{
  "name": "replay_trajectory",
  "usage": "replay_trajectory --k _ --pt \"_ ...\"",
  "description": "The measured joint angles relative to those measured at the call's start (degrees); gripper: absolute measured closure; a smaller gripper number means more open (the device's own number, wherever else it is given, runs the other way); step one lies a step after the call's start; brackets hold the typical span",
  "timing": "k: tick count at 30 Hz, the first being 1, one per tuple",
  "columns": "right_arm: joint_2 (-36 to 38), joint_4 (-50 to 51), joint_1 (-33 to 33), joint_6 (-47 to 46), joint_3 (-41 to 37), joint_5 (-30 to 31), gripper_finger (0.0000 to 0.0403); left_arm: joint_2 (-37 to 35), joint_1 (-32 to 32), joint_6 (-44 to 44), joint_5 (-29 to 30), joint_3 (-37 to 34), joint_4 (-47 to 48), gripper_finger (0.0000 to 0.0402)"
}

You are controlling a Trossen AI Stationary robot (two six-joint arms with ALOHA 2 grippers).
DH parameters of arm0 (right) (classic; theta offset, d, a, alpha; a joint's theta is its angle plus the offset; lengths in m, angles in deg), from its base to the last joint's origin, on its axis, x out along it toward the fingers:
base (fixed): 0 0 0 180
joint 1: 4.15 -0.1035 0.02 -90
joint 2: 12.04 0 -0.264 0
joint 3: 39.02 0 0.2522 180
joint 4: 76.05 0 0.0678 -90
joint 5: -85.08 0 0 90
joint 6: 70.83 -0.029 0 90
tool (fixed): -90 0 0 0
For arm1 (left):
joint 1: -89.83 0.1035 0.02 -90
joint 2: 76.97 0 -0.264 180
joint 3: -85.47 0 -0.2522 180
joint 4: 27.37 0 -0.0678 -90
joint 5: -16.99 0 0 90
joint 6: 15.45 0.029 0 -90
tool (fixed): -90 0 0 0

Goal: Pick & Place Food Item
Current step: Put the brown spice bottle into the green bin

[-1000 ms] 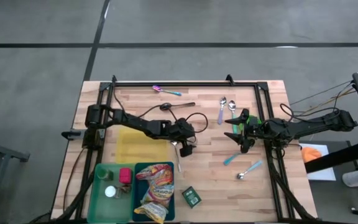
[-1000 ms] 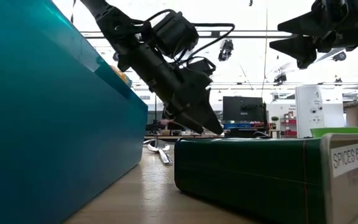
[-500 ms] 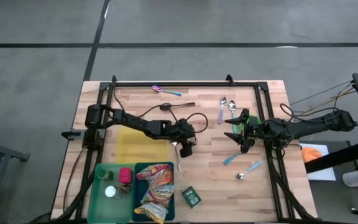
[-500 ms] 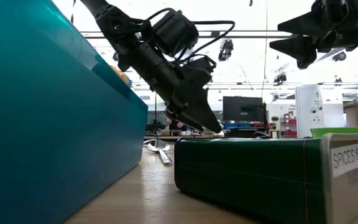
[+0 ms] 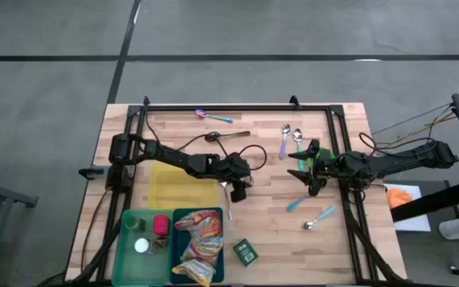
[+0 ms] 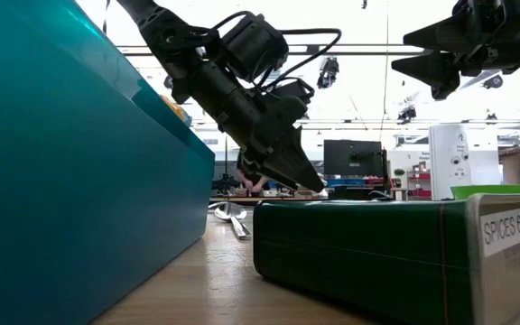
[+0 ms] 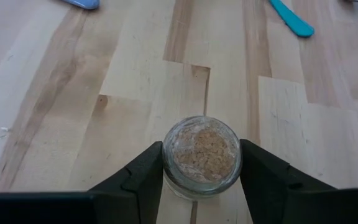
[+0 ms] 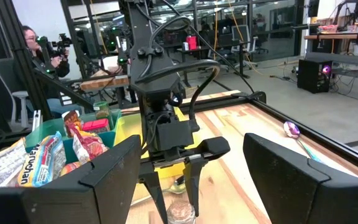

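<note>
A small glass jar (image 7: 201,154) with brown crumbly contents stands upright on the wooden table, its open top showing. My left gripper (image 5: 236,189) reaches from the table's left to mid-table and is shut on the jar, which also shows in the right wrist view (image 8: 180,213). In the high view the gripper hides the jar. My right gripper (image 5: 296,165) hangs open above the table's right side, pointing toward the left arm with nothing between its fingers. My left gripper pinches the jar's glass wall (image 7: 168,158) between its two fingers (image 7: 143,177), one on each opposite side, just below the rim. The fingers slant down from the table's left side. The jar stands upright with its base on the table.
A teal bin (image 5: 213,217) of snack bags and a green bin (image 5: 126,239) stand at the near left, with a green spice tin (image 5: 245,252) beside them. A yellow mat (image 5: 170,187) lies under the left arm. Spoons (image 5: 285,139) and a teal utensil (image 5: 297,203) lie on the right.
My left gripper has stayed in place while its fingers have drawn together onto the jar. The jar has not moved.
</note>
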Motion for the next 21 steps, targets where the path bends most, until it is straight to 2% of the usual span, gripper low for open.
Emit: replay_trajectory --k 21 --pt "0.0 0.0 0.0 0.0 0.0 0.0 0.0122 -1.9 0.0 -1.5 0.0 0.0 1.7 0.0236"
